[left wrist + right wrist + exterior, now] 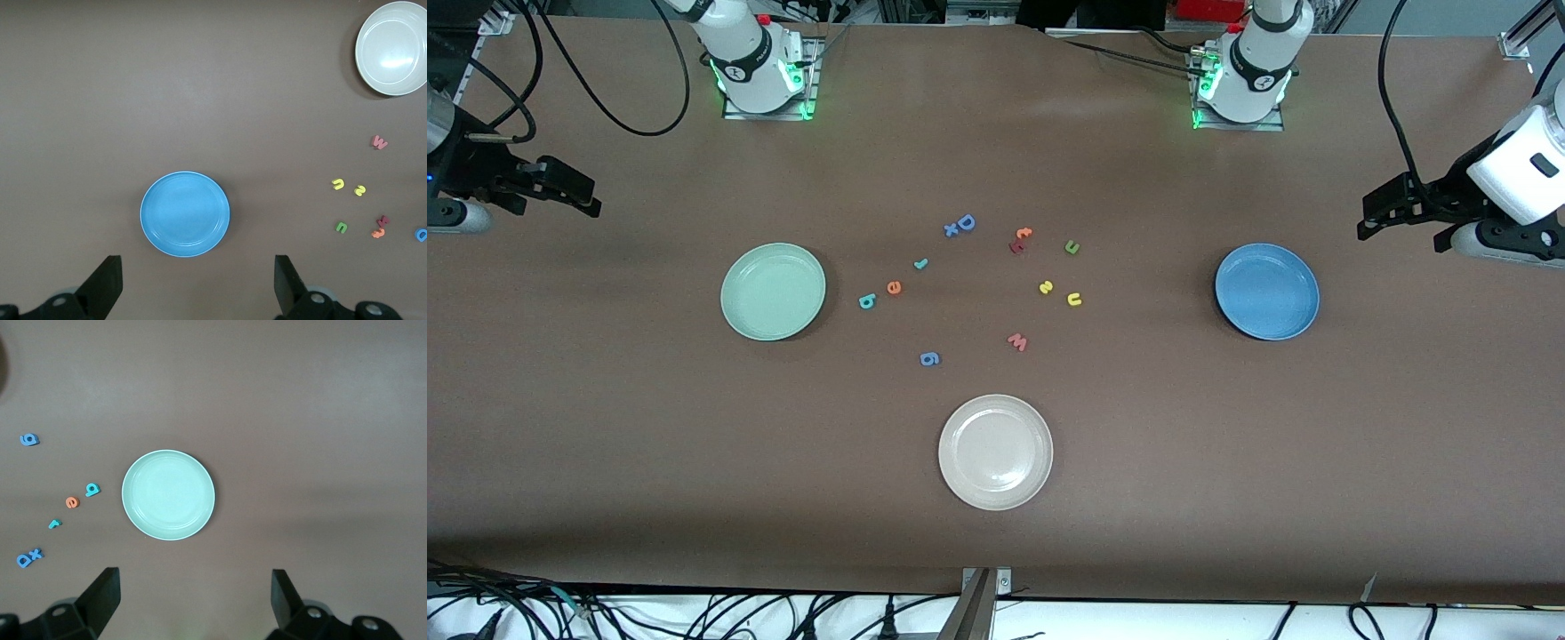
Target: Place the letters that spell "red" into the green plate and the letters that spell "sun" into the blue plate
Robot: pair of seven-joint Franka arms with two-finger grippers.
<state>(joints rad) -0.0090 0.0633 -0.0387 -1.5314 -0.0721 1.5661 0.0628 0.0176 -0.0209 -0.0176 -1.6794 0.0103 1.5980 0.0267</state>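
Foam letters [894, 287] flat on matte table [605, 427]; round glossy plates.

Even overhead light, soft shadows, glare on cream plate [996, 453].

On my brown bench [605, 427] sit a cream-white plate [995, 452], a pink "w" [1017, 341], a blue "g" [929, 358], a blue "D" [965, 222] touching a small blue "x" [951, 230], and an orange-and-dark-red pair [1019, 240].
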